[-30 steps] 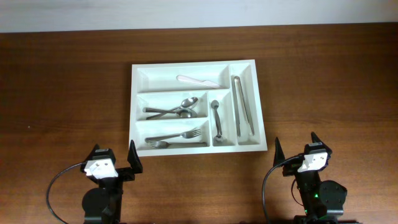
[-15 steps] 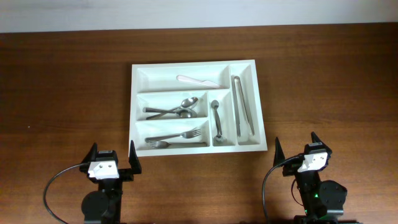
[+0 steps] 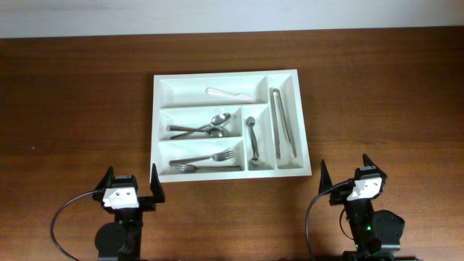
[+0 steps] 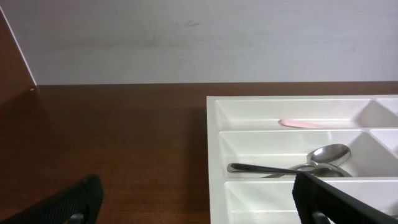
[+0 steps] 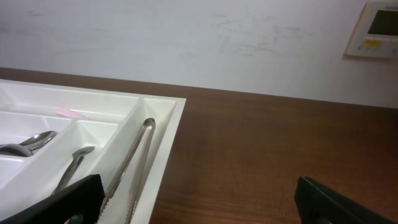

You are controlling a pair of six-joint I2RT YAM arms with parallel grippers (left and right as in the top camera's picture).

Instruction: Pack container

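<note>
The container (image 3: pixel 225 73) is a large white cutlery tray in the middle of the brown table. It holds a white knife (image 3: pixel 232 94), spoons (image 3: pixel 210 127), forks (image 3: pixel 206 161), a small metal utensil (image 3: pixel 252 141) and tongs (image 3: pixel 283 134). My left gripper (image 3: pixel 131 177) hovers near the tray's front left corner, open with nothing in it. My right gripper (image 3: pixel 344 172) is open and empty off the front right corner. The left wrist view shows the tray's wall (image 4: pixel 211 155) and a spoon (image 4: pixel 329 154) beyond the left gripper (image 4: pixel 200 208). In the right wrist view the right gripper (image 5: pixel 202 205) has the tongs (image 5: pixel 134 162) at its left.
A pale wall runs behind the far table edge, with a small wall panel (image 5: pixel 379 22) at upper right. Bare wood lies left and right of the tray and in front of both arms.
The left gripper has turned slightly, now squared toward the tray. The right arm and the cutlery have not moved.
</note>
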